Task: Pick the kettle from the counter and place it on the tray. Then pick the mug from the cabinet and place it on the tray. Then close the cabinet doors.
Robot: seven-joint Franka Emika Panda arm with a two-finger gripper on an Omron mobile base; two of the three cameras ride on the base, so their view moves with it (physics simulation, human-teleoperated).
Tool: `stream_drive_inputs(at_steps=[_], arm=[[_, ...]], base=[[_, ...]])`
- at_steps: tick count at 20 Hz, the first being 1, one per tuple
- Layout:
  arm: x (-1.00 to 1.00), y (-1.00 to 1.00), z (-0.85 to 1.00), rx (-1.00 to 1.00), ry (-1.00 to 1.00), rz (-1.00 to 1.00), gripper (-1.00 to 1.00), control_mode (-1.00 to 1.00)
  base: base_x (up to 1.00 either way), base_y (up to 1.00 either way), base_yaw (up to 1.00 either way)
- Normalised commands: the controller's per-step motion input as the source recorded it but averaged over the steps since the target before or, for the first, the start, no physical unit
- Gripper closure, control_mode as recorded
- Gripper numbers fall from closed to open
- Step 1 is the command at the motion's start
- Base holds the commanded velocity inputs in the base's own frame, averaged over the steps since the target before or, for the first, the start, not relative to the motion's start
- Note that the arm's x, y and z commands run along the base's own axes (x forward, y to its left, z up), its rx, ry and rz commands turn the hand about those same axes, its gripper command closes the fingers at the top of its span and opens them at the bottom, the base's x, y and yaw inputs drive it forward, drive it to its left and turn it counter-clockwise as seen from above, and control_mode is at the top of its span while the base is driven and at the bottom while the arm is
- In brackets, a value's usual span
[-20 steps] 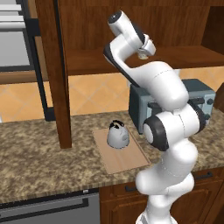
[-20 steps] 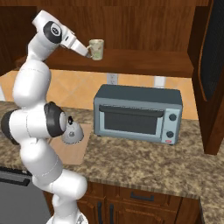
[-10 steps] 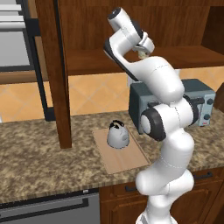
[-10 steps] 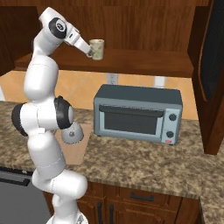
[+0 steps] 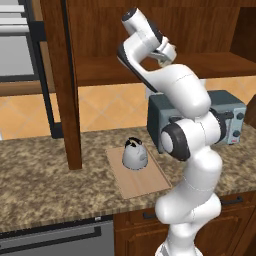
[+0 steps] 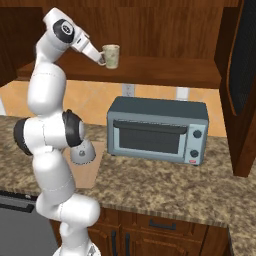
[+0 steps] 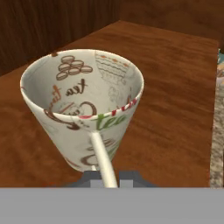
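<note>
Mug (image 7: 83, 109) upright (handle toward fingers (image 7: 127, 177))

The gripper (image 6: 101, 59), which stood open beside the mug (image 6: 111, 56) a second ago, has now closed on the mug's handle (the two dark fingertips (image 7: 92, 177) press it from either side), and the arm's elbow has swung slightly over the same second.

1. The arm rises from the base, folds at the elbow and reaches up and forward.
2. The gripper (image 6: 101, 59) is held high with its fingers (image 7: 127, 176) closed on the mug (image 6: 112, 56) handle.
</note>
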Motion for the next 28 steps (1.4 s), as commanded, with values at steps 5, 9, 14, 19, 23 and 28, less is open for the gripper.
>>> stream_drive_inputs(at_steps=[5, 9, 14, 19, 23, 28], arm=[[-0.65, -0.14, -0.13, 0.0, -0.09, 0.01, 1.0, -1.0], [-0.97, -0.32, -0.11, 0.0, -0.18, 0.17, 1.0, -1.0], [-1.0, -0.63, -0.11, -0.03, -0.23, 0.48, 1.0, -1.0], [-1.0, -0.37, -0.05, -0.12, -0.08, 0.72, 1.0, -1.0], [-0.99, -0.01, 0.0, -0.24, 0.0, 0.86, 1.0, -1.0], [-0.89, 0.0, -0.05, -0.23, 0.0, 0.93, 1.0, -1.0]], base=[[0.0, 0.0, 0.0], [0.0, 0.0, 0.0], [0.0, 0.0, 0.0], [0.0, 0.0, 0.0], [0.0, 0.0, 0.0], [0.0, 0.0, 0.0]])
